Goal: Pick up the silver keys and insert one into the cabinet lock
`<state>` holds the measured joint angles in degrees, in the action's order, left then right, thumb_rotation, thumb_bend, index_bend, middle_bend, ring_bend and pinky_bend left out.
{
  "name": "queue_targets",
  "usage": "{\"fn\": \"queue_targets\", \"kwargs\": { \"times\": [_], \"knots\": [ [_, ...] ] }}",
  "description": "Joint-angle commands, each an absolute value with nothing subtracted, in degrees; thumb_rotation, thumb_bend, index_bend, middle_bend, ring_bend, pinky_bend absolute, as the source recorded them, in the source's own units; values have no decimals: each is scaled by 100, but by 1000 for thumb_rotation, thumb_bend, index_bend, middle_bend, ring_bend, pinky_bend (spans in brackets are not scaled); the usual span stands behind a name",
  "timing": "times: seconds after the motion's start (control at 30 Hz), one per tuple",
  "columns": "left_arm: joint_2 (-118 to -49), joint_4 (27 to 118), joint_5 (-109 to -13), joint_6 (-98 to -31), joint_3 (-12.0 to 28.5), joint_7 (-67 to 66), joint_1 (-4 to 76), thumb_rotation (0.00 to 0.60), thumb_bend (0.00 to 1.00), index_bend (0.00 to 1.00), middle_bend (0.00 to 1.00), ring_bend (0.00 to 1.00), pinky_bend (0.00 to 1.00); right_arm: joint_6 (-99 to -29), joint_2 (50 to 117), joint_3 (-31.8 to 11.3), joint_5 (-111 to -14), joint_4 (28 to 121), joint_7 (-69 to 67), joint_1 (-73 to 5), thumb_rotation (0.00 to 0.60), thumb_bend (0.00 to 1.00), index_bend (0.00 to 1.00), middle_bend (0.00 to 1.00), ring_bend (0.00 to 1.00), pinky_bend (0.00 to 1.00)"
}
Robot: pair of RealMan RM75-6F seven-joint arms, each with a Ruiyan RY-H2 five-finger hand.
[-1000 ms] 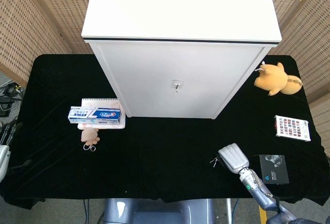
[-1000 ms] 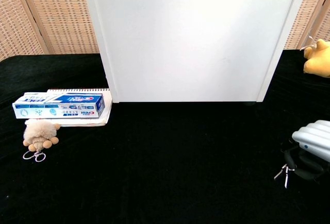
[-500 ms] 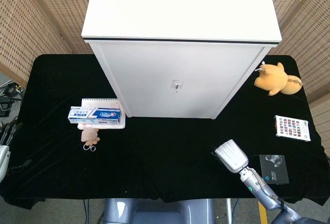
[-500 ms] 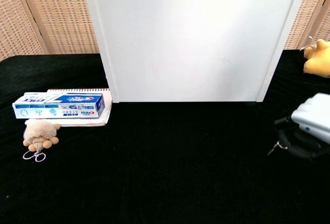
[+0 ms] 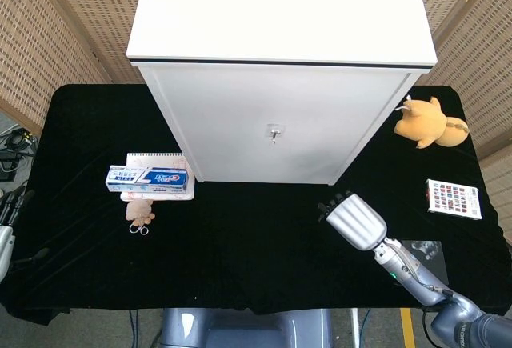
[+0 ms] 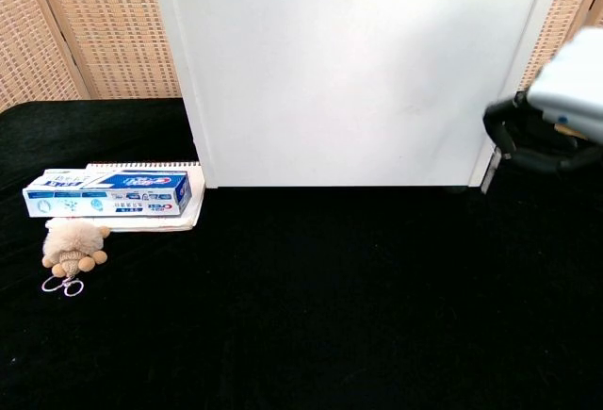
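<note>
Right hand (image 5: 354, 222) is hovering above the counter (image 5: 264, 236) before the cabinet (image 5: 276, 124), fingers (image 6: 513, 135) curling inward; keys not discernible, so grip cannot be confirmed.

Not much can be read here. The toothpaste box (image 6: 106, 193) is blue and white and has printing along its side, but the letters are too small and blurry to make out in either view. It lies on a spiral notebook (image 5: 157, 161) whose cover shows no words that can be read. On the right of the tabletop (image 5: 256, 236) a card (image 5: 454, 199) has rows of little colored squares, with no letters to read. A dark booklet (image 5: 424, 250) near it has a pale mark, too small to tell what it says.
</note>
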<state>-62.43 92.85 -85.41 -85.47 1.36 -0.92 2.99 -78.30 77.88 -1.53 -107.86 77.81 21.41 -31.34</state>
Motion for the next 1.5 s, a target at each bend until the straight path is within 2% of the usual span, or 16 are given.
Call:
{"fn": "queue_targets", "kwargs": {
  "times": [0.03,0.5,0.87,1.5],
  "knots": [
    [-6234,9283,-8533,-8548,143,-73,299,600,0,0,0,0,0,-7792,7547,-354,-10941,8099,2441,-3341,600,688,748,890,797,932],
    [-6228,9277,-8533,-8556,145,-47,295,600,0,0,0,0,0,-7222,6840,-1125,-10811,9134,3257,-3971,600,684,748,886,793,933],
    [-6191,9288,-8480,-8519,173,43,309,600,0,0,0,0,0,-6927,6662,-1583,-10407,9516,3514,-4279,600,673,749,885,790,932],
    [-6157,9274,-8396,-8444,205,139,336,600,0,0,0,0,0,-6269,6940,-1827,-9936,9733,4368,-4784,600,656,750,883,783,932]
  ]
}}
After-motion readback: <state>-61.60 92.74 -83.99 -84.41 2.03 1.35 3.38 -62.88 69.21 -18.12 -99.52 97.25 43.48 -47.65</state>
